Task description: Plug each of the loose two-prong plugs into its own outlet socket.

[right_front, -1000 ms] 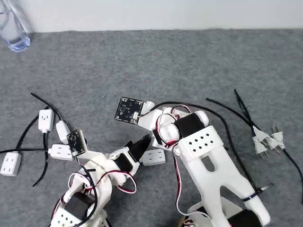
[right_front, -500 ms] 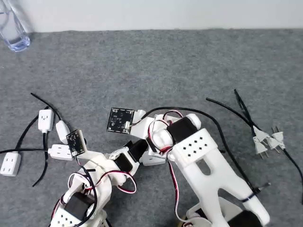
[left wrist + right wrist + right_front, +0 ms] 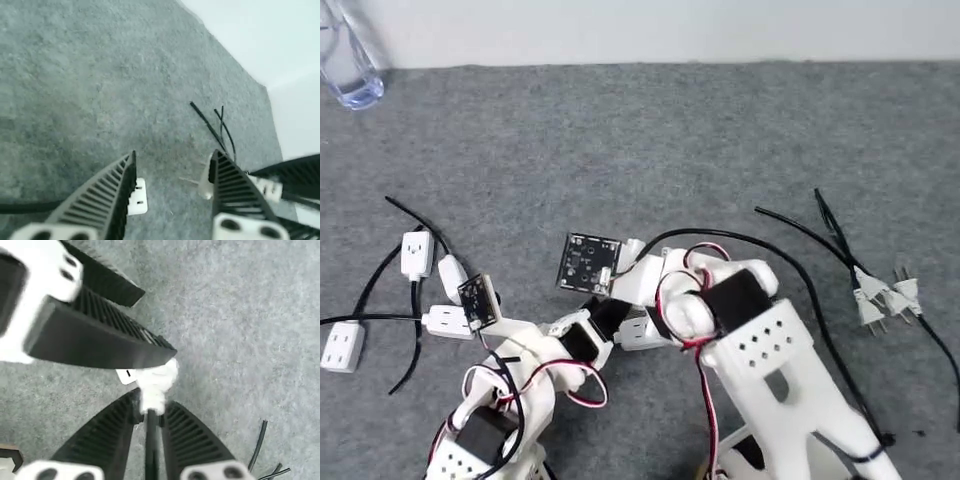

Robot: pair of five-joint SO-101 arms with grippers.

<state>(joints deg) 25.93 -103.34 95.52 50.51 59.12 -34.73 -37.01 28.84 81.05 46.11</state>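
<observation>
As the right arm has swung in over the last second, its wrist first sliding toward the left arm and then easing back a little, the right gripper [image 3: 150, 406] has come to sit just beside the white rectangular plastic outlet socket block [image 3: 642, 331] on the grey carpet. A second ago that block lay more in the open. The gripper is clenched on a small white moulded two-prong plug [image 3: 159, 380], whose black cord runs back between its ribbed black fingers while its nose points toward the block. The left arm has kept its place, and the left gripper [image 3: 174, 157] is spread wide and holds nothing. One of its fingers hangs above the block and the other is beyond the plug, so it seems to be hovering over the block rather than gripping it. The block itself has barely shifted. Whether the prongs have entered the slots is hard to tell; in the left wrist view one prong appears bare and just short of the block, so I judge this plug not yet seated. That would mean the push home is still to come, which needs the prongs square to the slots. Three more white two-prong plugs on black cords [image 3: 880, 298] lie well apart from the block, beyond the right arm, where they were before, so most of the task remains.
</observation>
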